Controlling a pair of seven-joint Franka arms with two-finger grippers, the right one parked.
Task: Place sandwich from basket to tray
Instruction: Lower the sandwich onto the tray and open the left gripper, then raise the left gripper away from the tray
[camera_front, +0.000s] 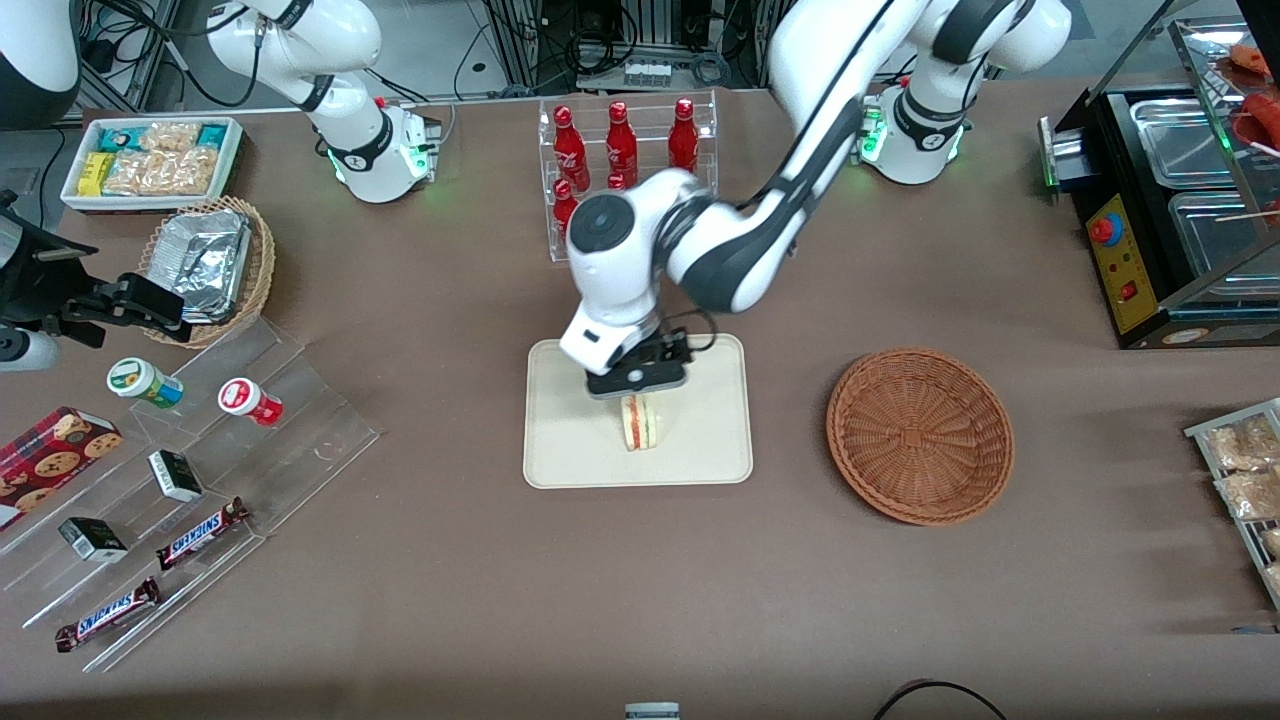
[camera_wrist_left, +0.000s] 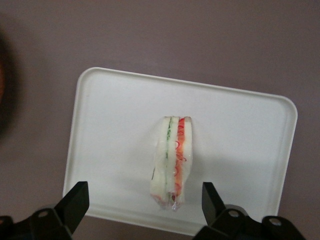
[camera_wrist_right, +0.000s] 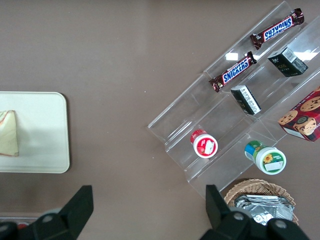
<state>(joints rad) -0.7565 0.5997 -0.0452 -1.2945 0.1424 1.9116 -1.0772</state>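
The triangular sandwich (camera_wrist_left: 172, 162) stands on the smooth cream tray (camera_wrist_left: 240, 130); the gripper (camera_wrist_left: 145, 200) hovers above, fingers spread.

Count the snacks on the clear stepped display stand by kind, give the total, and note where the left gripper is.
Snickers bars: 2
Small dark boxes: 2
Lidded cups: 2
Cookie box: 1
Total: 7
The gripper hangs open above the tray, over the sandwich standing on it.
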